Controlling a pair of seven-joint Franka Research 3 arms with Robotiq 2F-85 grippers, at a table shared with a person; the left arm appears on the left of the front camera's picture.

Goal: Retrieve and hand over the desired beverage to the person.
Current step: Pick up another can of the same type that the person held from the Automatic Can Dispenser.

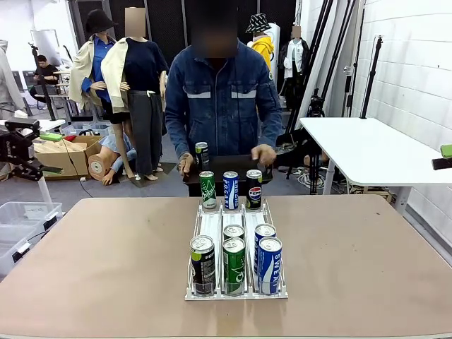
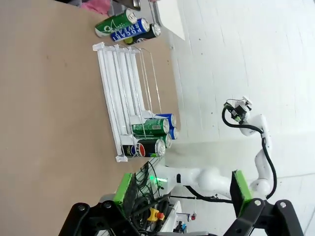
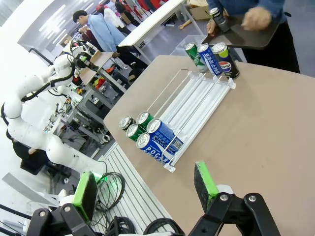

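The left claw [image 2: 182,191] and right claw [image 3: 145,189] both gaped wide, holding nothing. The person [image 1: 222,99] stood at the surface's [image 1: 106,254] far side, holding a dark tray [image 1: 233,167] with one can [image 1: 202,155]. Other cans [image 1: 233,263] stood in a white rack [image 1: 212,222].

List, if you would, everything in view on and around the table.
Table: one, brown, between robot and person.
Can rack: one, clear, three lanes, mid-table.
Near cans: five; one black, two green, two blue; rack's near end.
Far cans: three; green, blue, black; just past rack's far end.
Tray: one, dark, held by person, bearing one dark can.
Person: one, blue denim jacket, far side.
Left gripper: open.
Right gripper: open.
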